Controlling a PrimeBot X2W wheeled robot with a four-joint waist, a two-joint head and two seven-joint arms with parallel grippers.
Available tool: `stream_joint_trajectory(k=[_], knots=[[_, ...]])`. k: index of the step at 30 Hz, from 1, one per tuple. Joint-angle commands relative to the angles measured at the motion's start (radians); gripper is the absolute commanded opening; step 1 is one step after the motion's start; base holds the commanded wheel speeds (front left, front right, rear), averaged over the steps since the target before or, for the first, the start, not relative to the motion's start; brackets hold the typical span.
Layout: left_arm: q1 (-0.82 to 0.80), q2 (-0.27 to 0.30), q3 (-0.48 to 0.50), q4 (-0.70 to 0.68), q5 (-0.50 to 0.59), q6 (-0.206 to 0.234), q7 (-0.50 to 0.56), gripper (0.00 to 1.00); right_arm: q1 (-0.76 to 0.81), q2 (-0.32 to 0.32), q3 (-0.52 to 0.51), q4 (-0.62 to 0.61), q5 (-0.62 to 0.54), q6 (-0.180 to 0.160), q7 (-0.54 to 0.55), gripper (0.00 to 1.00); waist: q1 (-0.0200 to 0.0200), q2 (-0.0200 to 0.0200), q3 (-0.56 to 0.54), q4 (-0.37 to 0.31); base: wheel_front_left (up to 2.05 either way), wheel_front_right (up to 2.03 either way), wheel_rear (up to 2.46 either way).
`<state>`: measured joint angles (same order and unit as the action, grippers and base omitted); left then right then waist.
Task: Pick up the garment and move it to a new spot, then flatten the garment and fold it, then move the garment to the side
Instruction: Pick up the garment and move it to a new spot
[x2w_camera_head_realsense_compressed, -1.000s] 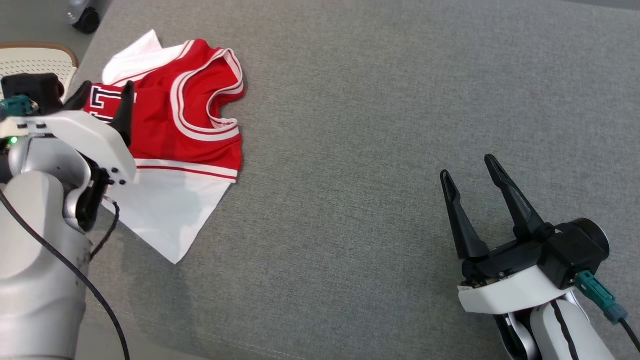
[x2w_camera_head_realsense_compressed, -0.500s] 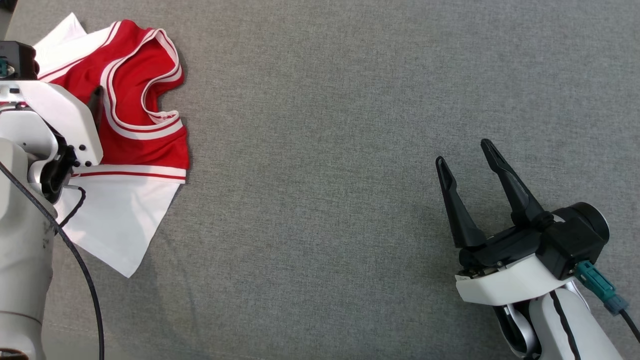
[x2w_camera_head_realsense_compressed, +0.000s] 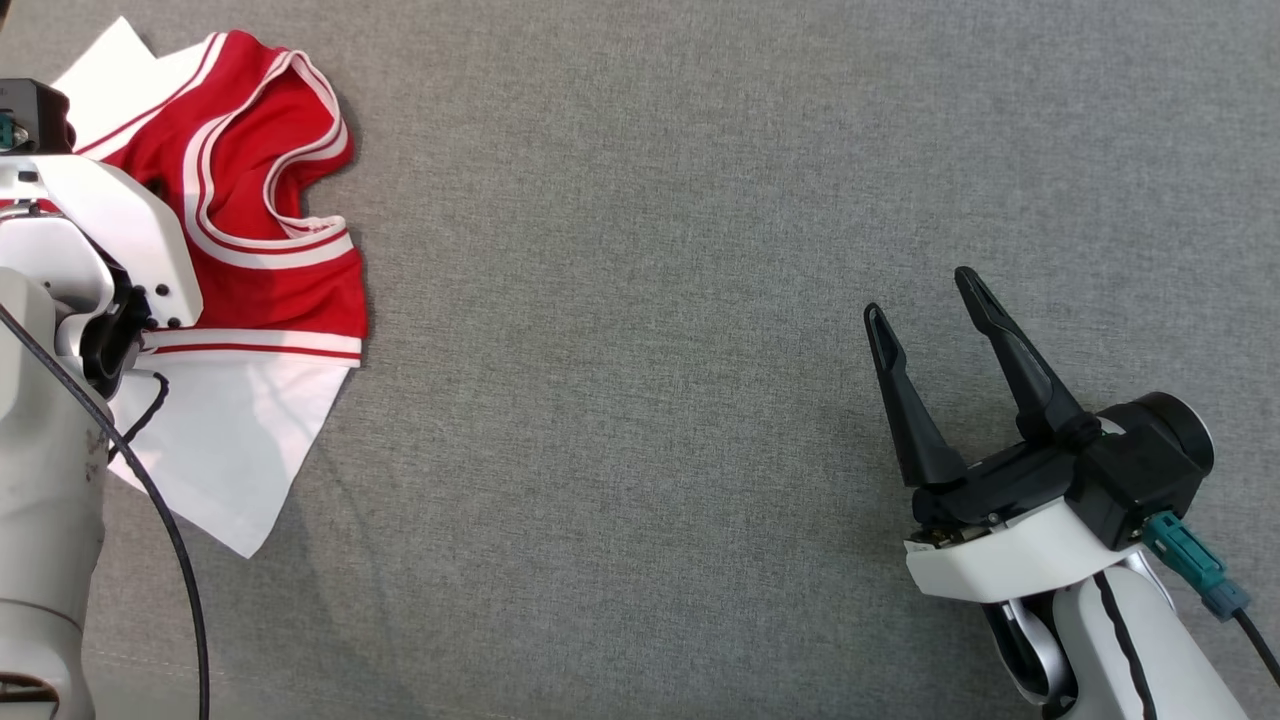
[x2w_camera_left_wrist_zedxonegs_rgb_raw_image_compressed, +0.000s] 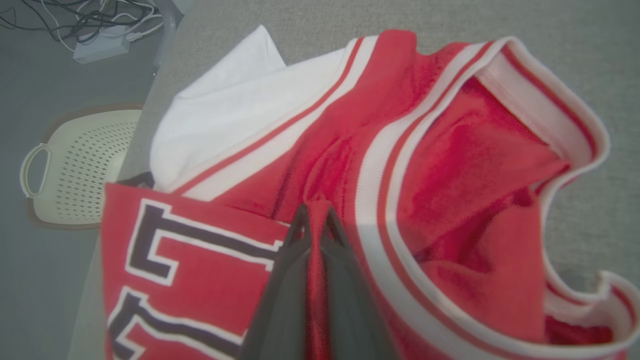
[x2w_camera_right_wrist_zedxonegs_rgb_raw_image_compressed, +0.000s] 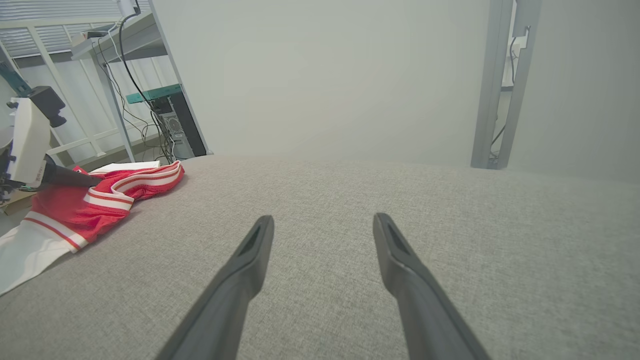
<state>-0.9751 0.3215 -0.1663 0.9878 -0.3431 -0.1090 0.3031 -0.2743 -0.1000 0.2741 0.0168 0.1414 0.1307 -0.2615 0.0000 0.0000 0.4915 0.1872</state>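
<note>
The garment (x2w_camera_head_realsense_compressed: 260, 200) is a crumpled red jersey with white sleeves and striped trim, lying at the far left of the grey surface. Black white-edged lettering shows on it in the left wrist view, where the garment (x2w_camera_left_wrist_zedxonegs_rgb_raw_image_compressed: 450, 165) bunches up around my fingers. My left gripper (x2w_camera_left_wrist_zedxonegs_rgb_raw_image_compressed: 314, 220) is shut, pinching a fold of red fabric beside the striped armhole trim. From the right wrist view, the garment (x2w_camera_right_wrist_zedxonegs_rgb_raw_image_compressed: 75, 210) lies far left with my left gripper (x2w_camera_right_wrist_zedxonegs_rgb_raw_image_compressed: 75, 179) reaching into it. My right gripper (x2w_camera_head_realsense_compressed: 920, 295) hovers open over bare surface at the lower right, its fingers spread (x2w_camera_right_wrist_zedxonegs_rgb_raw_image_compressed: 324, 219) and holding nothing.
The grey fabric surface (x2w_camera_head_realsense_compressed: 640, 300) stretches wide between the two arms. Its left edge runs close behind the garment. A cream perforated basket (x2w_camera_left_wrist_zedxonegs_rgb_raw_image_compressed: 75, 170) and a power adapter with cables (x2w_camera_left_wrist_zedxonegs_rgb_raw_image_compressed: 100, 45) lie on the floor beyond it. Metal shelving and a computer (x2w_camera_right_wrist_zedxonegs_rgb_raw_image_compressed: 172, 125) stand further off.
My left gripper has gone from open over the jersey to shut on a fold of it. The head camera has shifted, sliding the whole scene leftwards. The right gripper stays open.
</note>
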Motion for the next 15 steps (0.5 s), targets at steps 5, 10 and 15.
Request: stream_joint_trajectory(k=[5,10,15], knots=[[-0.026,0.002,0.004,-0.009,0.001,0.013,-0.107,0.0,0.008,-0.002,0.002,0.012,0.005,0.0,-0.004,1.0,0.0,0.0,-0.04,0.005,0.0,0.0,0.0],[-0.041,-0.001,0.022,-0.028,-0.006,0.045,-0.242,0.0,0.016,0.004,0.002,0.02,0.005,0.0,-0.004,1.0,0.0,0.0,-0.091,0.009,0.0,0.0,0.0],[-0.051,-0.016,0.058,-0.067,-0.042,0.045,-0.374,0.0,0.038,0.013,0.0,0.033,0.008,0.0,-0.004,1.0,0.0,0.0,-0.154,0.008,0.0,0.0,0.0]])
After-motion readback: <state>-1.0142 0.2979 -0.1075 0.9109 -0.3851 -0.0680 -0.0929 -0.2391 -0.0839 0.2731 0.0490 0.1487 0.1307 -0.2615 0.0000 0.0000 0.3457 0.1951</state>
